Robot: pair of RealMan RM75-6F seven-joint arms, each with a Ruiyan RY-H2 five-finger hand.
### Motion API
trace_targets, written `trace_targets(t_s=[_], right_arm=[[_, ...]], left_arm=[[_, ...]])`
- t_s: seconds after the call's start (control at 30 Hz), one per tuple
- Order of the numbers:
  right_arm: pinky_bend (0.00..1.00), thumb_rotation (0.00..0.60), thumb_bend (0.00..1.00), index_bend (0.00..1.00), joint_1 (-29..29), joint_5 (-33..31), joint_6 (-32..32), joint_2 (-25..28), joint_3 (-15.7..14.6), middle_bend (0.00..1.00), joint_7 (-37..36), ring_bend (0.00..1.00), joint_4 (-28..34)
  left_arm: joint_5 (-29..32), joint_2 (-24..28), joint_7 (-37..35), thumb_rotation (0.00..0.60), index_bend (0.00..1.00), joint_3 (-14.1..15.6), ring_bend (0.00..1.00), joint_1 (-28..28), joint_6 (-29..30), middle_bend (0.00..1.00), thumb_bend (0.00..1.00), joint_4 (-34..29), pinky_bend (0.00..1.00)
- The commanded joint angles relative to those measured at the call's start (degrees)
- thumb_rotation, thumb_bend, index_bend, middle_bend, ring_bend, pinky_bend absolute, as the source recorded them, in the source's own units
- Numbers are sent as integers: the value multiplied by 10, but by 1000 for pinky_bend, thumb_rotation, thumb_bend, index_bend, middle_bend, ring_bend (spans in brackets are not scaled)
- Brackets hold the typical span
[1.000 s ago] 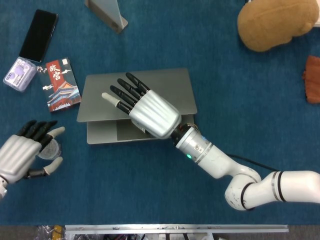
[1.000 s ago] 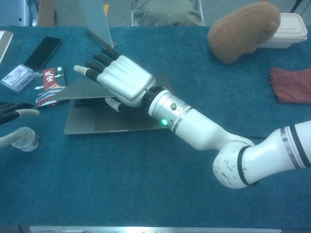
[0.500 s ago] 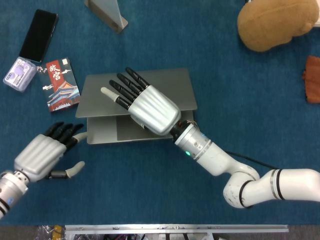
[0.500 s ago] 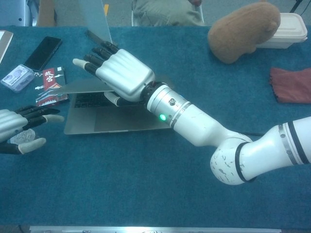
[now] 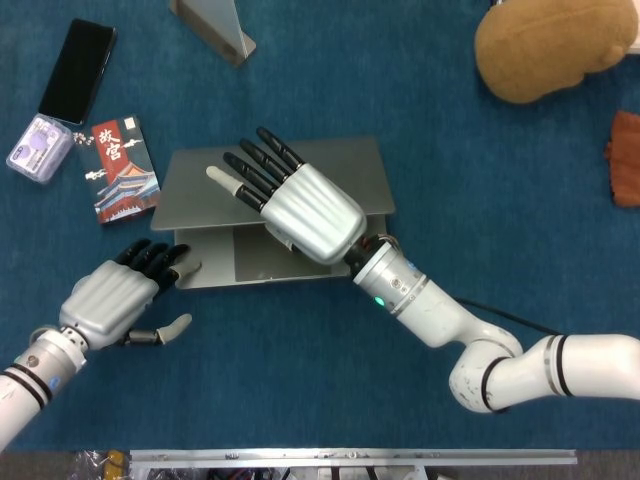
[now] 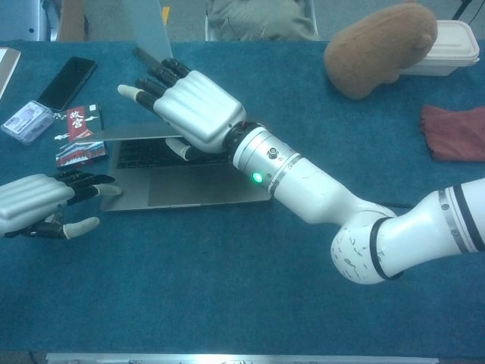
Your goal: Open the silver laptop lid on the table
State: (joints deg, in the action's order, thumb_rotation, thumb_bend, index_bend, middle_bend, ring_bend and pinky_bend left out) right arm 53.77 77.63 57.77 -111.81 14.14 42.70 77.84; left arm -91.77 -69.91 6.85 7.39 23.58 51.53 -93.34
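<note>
Silver laptop [image 5: 300,195] in the middle of the blue table [image 5: 450,130], lid [image 6: 136,129] raised partway off the base, keyboard [image 6: 148,154] showing in the gap in the chest view. Right hand [image 5: 290,205] over the lid, fingers [image 5: 258,172] extended flat on top, thumb [image 6: 178,148] tucked under the lid's front edge: lid pinched. Left hand [image 5: 125,292] at the front left corner of the laptop base, fingertips [image 5: 165,258] touching or just at its edge, fingers spread, nothing held. Card box with Chinese characters [image 5: 122,170] just left of the laptop; black phone [image 5: 76,70] and small clear packet [image 5: 38,148] farther left. Brown plush toy [image 5: 550,45] well apart at the far right; red cloth [image 5: 625,160] near the right edge.
</note>
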Motion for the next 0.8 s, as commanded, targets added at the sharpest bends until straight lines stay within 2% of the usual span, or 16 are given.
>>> trace_targets(t_s=[0.03, 0.4, 0.8], right_arm=[[31, 519, 440, 0, 1, -1, 1, 1, 0, 103, -2, 0, -1], [32, 519, 440, 0, 5, -9, 4, 7, 7, 103, -12, 0, -13], [32, 519, 439, 0, 17, -32, 6, 15, 38, 103, -29, 0, -63]], left_arm=[[11, -7, 9, 0, 68, 0, 0, 6, -11, 0, 306, 5, 0], [24, -20, 22, 0, 68, 10, 0, 9, -17, 0, 307, 9, 0], [31, -19, 26, 0, 68, 17, 0, 13, -12, 0, 307, 6, 0]])
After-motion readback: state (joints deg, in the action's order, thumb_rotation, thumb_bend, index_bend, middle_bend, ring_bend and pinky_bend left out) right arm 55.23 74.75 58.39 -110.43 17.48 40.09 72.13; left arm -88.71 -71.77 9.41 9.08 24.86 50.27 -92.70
